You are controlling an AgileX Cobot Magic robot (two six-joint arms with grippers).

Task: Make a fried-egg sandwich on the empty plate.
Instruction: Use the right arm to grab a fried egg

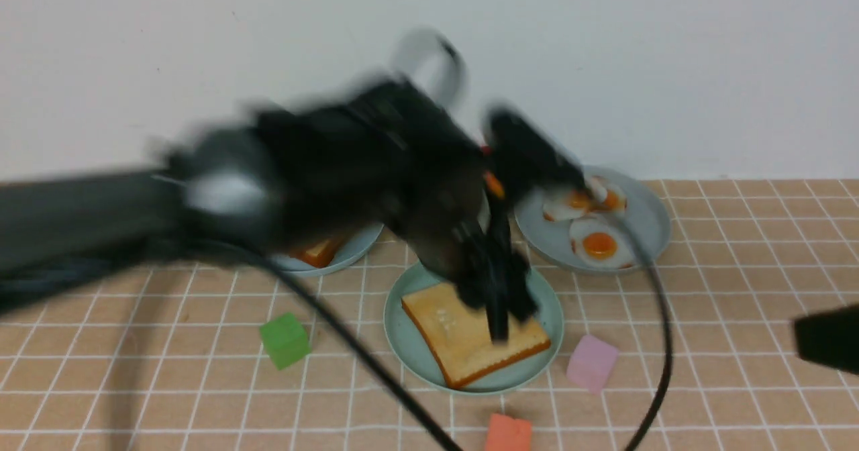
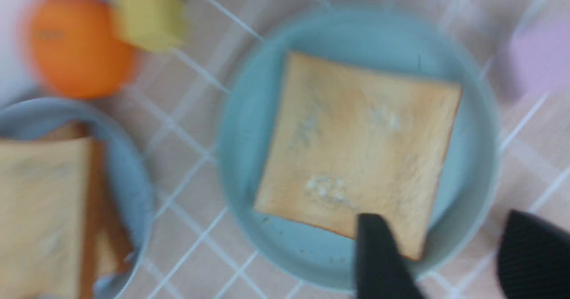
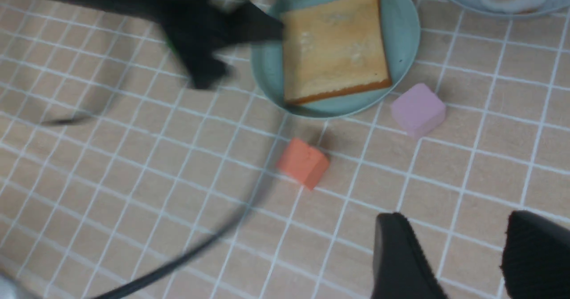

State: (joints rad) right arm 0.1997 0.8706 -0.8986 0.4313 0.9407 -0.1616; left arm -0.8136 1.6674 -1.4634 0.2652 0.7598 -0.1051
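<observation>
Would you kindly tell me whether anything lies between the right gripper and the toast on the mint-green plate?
Yes. The pink cube sits on the table beside the mint-green plate, roughly between the right gripper and the toast. The left gripper also hangs open right over that toast.

The left arm (image 1: 322,169) overhangs the plate (image 1: 399,343); pink cube (image 1: 592,363) and orange cube (image 1: 508,433) border its near side.
</observation>
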